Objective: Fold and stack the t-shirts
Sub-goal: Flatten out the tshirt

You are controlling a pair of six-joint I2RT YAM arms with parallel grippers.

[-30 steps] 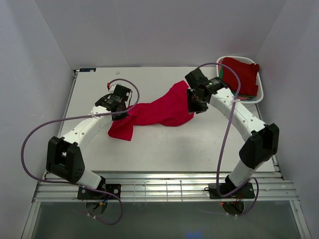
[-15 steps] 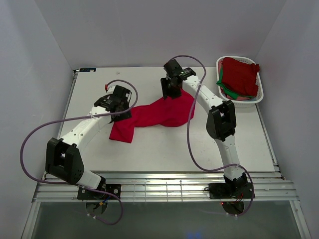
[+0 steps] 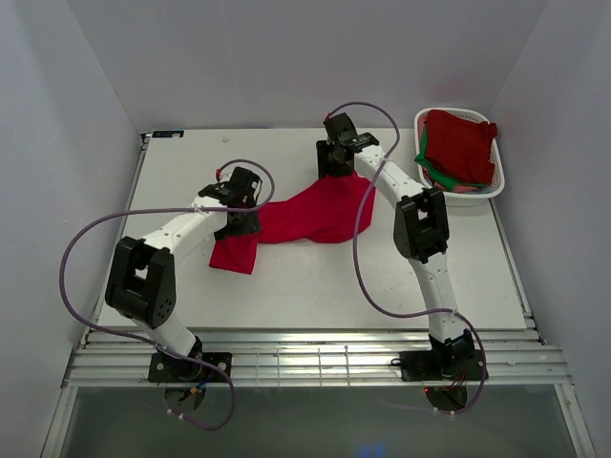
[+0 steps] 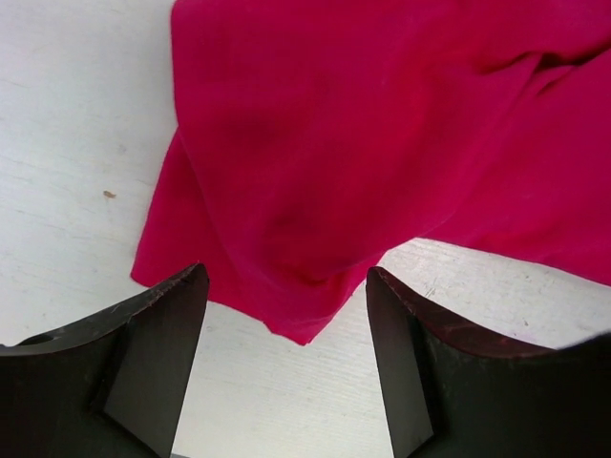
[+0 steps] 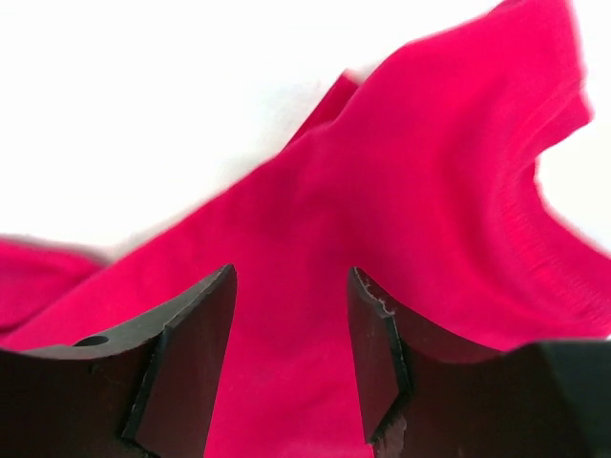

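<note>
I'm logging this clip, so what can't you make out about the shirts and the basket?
Top view: how many t-shirts the basket holds; the red top one covers the pile.
Top view: far tip of the crimson t-shirt, under the right gripper.
Right wrist view: motion blur; whether the fingers touch cloth.
Left wrist view: that shirt cut off at top and right edges.

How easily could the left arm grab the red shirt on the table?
Probably yes, easily. The left gripper hangs open just above the red shirt, a corner showing between its fingers, and nothing seems to be in the way.
</note>
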